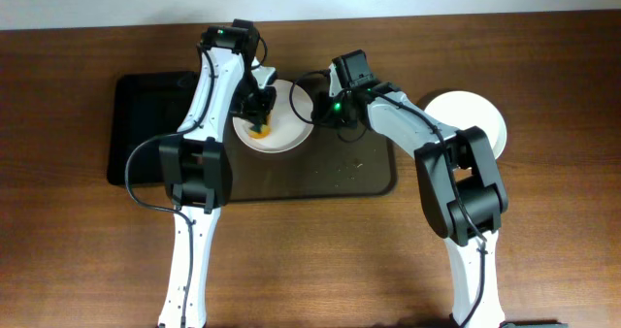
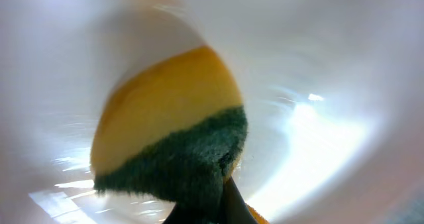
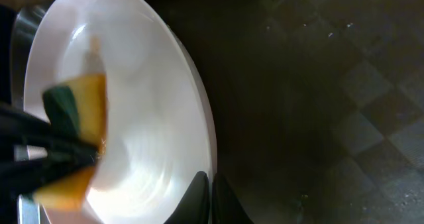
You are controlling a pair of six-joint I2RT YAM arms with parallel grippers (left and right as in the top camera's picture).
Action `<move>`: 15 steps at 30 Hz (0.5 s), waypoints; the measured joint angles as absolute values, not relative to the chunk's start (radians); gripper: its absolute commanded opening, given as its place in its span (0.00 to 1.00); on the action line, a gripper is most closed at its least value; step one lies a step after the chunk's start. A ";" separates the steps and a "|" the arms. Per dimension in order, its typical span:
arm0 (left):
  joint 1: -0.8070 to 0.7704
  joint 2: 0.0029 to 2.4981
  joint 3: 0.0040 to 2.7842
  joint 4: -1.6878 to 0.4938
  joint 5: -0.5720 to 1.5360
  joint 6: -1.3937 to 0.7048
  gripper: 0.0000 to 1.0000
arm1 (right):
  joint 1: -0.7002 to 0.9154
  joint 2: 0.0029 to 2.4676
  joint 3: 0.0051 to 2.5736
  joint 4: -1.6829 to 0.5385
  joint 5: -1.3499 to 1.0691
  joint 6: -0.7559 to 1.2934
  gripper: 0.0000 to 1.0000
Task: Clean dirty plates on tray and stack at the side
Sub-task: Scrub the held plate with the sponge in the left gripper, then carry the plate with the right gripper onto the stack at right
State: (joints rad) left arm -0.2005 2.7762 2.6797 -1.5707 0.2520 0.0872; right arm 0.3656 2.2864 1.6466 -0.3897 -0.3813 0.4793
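Observation:
A white plate [image 1: 287, 124] lies at the far middle of the dark brown tray [image 1: 374, 173]. My left gripper [image 1: 259, 114] is shut on a yellow and green sponge [image 1: 258, 129] that presses on the plate's inside. The sponge fills the left wrist view [image 2: 169, 138] against the white plate [image 2: 318, 71]. My right gripper [image 1: 320, 110] is shut on the plate's right rim, seen in the right wrist view [image 3: 210, 194], where the plate [image 3: 159, 118] and sponge [image 3: 83, 108] show. Another white plate sits on the table to the right of the tray.
A smaller black tray [image 1: 146, 124] lies to the left of the brown tray. Small crumbs [image 1: 344, 165] are scattered on the brown tray. Both arms cross over the near part of the table.

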 measured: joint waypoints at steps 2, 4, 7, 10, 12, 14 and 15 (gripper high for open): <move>-0.200 2.815 2.724 -1.640 0.418 0.140 0.00 | 0.365 2.283 1.650 -0.420 -0.375 0.488 0.04; -0.200 2.857 2.811 -1.691 0.475 0.157 0.00 | 0.365 2.282 1.652 -0.447 -0.374 0.501 0.22; -0.191 2.873 2.939 -1.689 0.512 0.145 0.00 | 0.371 2.276 1.656 -0.474 -0.386 0.512 0.60; -0.145 2.869 3.106 -1.682 0.521 0.099 0.00 | 0.376 2.271 1.658 -0.476 -0.380 0.511 0.04; -0.110 2.832 3.120 -1.653 0.516 0.081 0.00 | 0.373 2.277 1.644 -0.490 -0.368 0.517 0.04; -0.104 2.807 3.120 -1.670 0.494 0.074 0.00 | 0.367 2.276 1.644 -0.499 -0.367 0.516 0.04; -0.105 2.803 3.120 -1.679 0.483 0.073 0.00 | 0.363 2.270 1.644 -0.514 -0.363 0.511 0.04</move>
State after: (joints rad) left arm -0.1051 2.8025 3.1203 -1.6787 0.4828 0.0727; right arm 0.3630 2.2700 1.6436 -0.5137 -0.3630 0.5114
